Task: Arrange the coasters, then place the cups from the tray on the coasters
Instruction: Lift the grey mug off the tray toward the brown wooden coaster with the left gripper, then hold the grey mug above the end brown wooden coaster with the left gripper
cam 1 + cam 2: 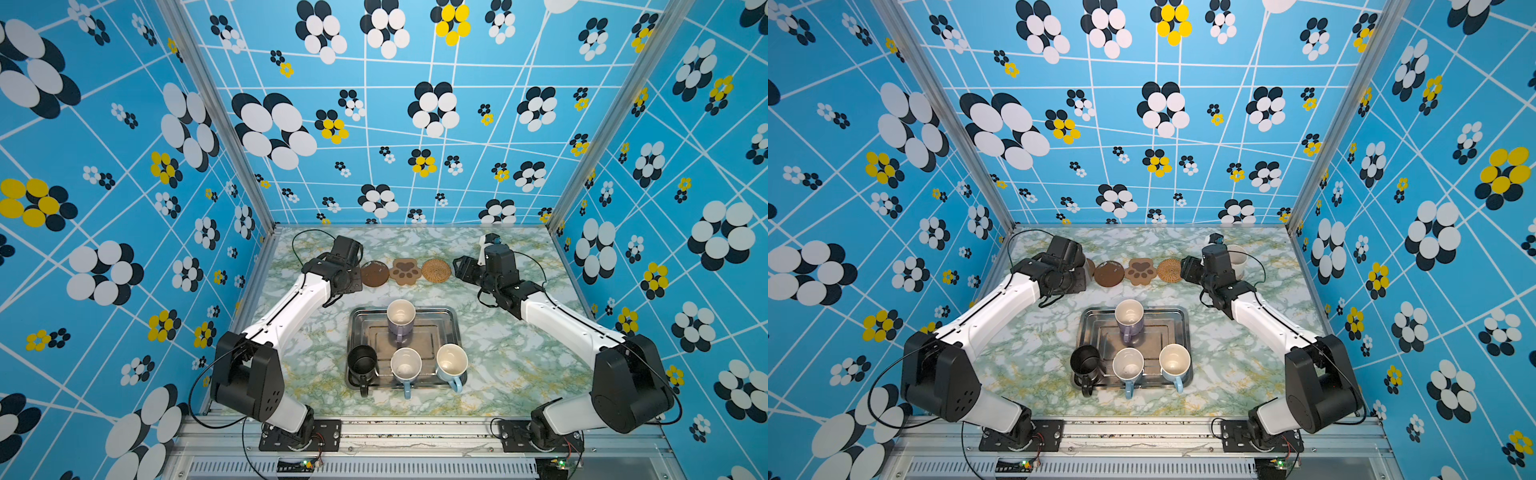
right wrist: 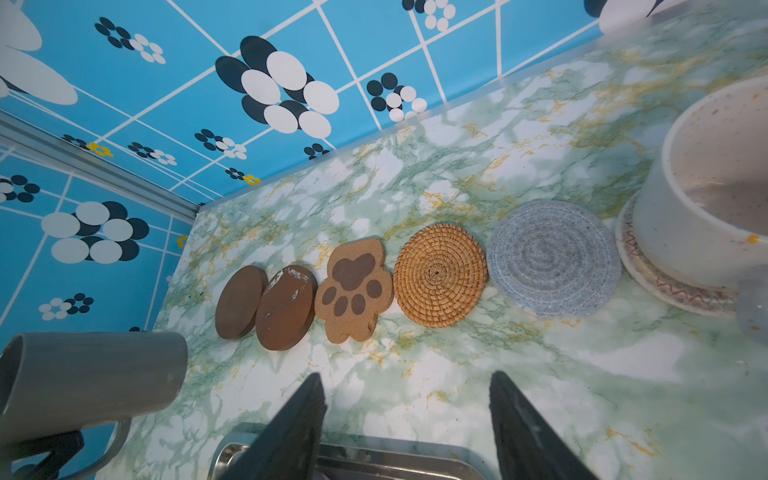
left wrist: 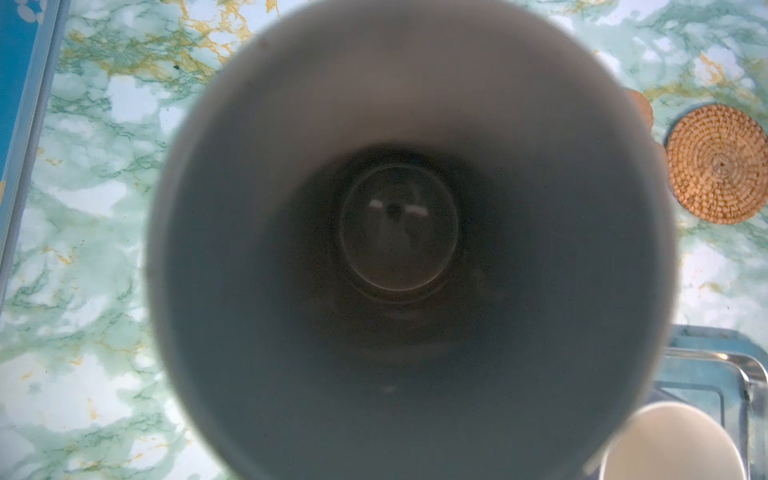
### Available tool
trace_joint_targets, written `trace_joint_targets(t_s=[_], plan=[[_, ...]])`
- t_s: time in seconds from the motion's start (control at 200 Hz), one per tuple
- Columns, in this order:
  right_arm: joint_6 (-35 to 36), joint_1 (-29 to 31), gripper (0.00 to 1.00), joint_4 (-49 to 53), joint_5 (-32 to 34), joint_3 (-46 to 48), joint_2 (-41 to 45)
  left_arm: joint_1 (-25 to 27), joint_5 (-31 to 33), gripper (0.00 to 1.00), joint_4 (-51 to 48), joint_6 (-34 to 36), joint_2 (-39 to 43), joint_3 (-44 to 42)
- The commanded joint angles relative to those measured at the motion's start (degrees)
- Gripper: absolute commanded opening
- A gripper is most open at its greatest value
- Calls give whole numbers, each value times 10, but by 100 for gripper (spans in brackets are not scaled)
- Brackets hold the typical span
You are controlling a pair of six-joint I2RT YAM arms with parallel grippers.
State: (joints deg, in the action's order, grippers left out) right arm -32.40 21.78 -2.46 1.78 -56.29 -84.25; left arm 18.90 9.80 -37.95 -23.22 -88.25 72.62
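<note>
Grey steel cup (image 2: 91, 374): held in the left end effector (image 1: 348, 272) at the left end of the coaster row, just beside the brown discs. The left wrist view looks straight into its dark inside. Whether its base touches the tabletop (image 1: 519, 365) cannot be told.
Left end effector: closed on the grey steel cup and mostly hidden under its own wrist in both top views.
Right end effector (image 2: 406, 376): fingers spread apart and holding nothing, over the tabletop between the tray and the coaster row.
Coaster row: runs along the far side of the tabletop. From the left it has a plain brown disc (image 2: 240, 301), then a scuffed brown disc (image 2: 286, 309) overlapping it. Next come a paw mat (image 2: 353, 291), a rattan mat (image 2: 439, 274), a blue-grey woven mat (image 2: 548, 257) and a cream mat (image 2: 665, 286) with red zigzag stitching.
Cream mug (image 2: 698, 208): upright on the cream mat at the right end.
Tray (image 1: 432, 336): at the middle of the tabletop, nearer than the row.
Lavender mug (image 1: 401, 320): upright at the tray's far edge.
Near edge of tray: black mug (image 1: 362, 365), blue mug (image 1: 406, 368) and second blue mug (image 1: 451, 362) stand in a line, handles pointing toward the near side.
</note>
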Motion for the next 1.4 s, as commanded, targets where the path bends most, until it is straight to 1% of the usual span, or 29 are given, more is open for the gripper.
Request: trace_joint_targets(t_s=[0.0, 0.22, 0.4, 0.56, 0.775, 0.92, 1.395], plan=[[-7, -12, 65, -12, -10, 13, -5, -21, -8, 0, 46, 18, -14, 44], [-13, -24, 65, -20, -16, 24, -9, -37, -12, 0, 69, 29, -68, 77], [-11, -26, 65, -20, -17, 24, -12, -52, -11, 0, 68, 29, -119, 117], [-11, -29, 65, -20, -16, 24, -18, -61, -6, 0, 71, 28, -148, 133], [-12, -30, 65, -18, -22, 18, -28, -71, -13, 0, 87, 37, -177, 144], [-12, -30, 65, -16, -21, 16, -28, -78, -4, 0, 86, 44, -196, 155], [-10, -31, 65, -11, -22, 13, -32, -85, -18, 0, 99, 37, -221, 163]])
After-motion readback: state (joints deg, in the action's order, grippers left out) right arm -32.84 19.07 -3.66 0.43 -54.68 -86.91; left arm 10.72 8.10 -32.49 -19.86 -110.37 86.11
